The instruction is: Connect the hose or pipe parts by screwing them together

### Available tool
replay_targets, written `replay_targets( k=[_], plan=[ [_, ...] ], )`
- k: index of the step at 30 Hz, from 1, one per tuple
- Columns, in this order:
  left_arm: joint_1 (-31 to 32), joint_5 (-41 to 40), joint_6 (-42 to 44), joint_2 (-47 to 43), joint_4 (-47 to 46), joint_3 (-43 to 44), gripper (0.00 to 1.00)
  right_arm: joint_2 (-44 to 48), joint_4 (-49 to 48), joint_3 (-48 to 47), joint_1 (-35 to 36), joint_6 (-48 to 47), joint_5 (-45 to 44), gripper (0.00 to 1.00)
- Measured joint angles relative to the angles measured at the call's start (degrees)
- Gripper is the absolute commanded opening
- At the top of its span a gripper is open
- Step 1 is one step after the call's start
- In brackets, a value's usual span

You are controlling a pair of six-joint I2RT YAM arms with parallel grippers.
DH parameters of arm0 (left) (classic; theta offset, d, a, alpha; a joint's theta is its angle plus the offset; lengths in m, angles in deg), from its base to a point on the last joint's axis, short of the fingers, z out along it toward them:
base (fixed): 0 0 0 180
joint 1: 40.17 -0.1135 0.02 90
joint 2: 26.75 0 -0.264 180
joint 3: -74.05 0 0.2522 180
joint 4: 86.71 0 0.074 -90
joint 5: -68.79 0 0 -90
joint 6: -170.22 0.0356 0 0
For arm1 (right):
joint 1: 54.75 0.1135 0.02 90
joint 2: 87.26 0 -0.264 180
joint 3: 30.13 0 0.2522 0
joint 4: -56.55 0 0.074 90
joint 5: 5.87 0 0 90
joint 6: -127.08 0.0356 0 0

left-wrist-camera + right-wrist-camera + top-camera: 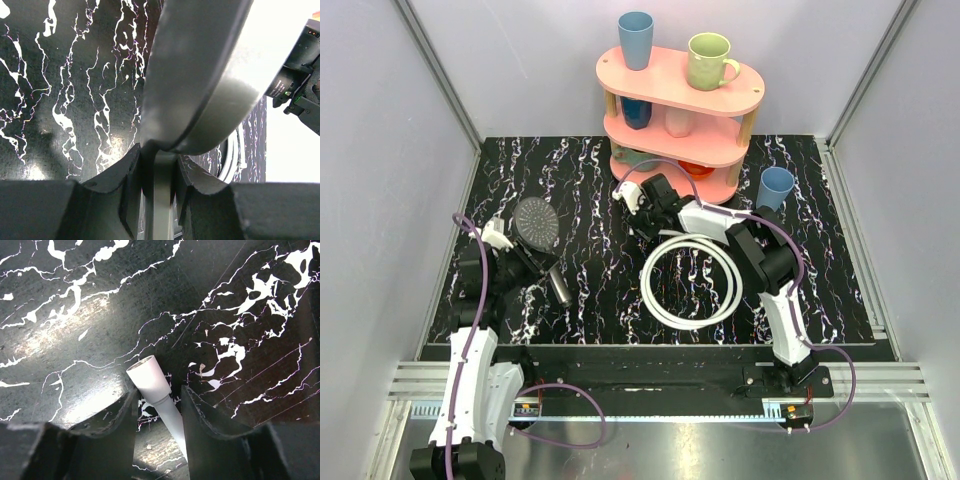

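L gripper (159,165) is clamped tight on the shower head (537,222) by its neck, left of & nearer than the pink shelf (680,90), while R gripper (159,405) has jaws slightly apart w/ the white hose (692,322) end loose between them, coil just in front of the shelf.

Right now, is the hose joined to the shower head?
Not joined: the hose fitting sits bare within right gripper; shower head is clamped in left gripper, apart.

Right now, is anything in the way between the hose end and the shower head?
Nothing visible is. Only bare table lies between the hose end at the right gripper and the shower head held by the left gripper.
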Motion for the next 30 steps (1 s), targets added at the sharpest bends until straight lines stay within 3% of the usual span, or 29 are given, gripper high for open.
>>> replay_targets(
  k=[6, 11, 18, 24, 30],
  plan=[
    [-0.1, 0.0, 0.0, 0.0, 0.5, 0.0, 0.00, -1.2, 2.8, -2.6, 0.0, -0.1, -0.1, 0.43],
    [-0.1, 0.0, 0.0, 0.0, 0.5, 0.0, 0.00, -1.5, 3.8, -3.3, 0.0, -2.1, 0.4, 0.18],
    [-0.2, 1.2, -3.9, 0.0, -2.9, 0.0, 0.00, -0.8, 2.4, -2.1, -0.1, -5.1, 2.4, 0.00],
    [-0.2, 1.3, -12.3, 2.2, -17.2, -0.3, 0.00, 3.2, 2.3, -2.7, 0.7, -6.3, 2.7, 0.00],
    [-0.3, -5.0, -13.3, 3.4, -18.0, 3.7, 0.00, 10.0, -1.4, -7.1, 1.6, -7.1, 2.6, 0.00]
  ],
)
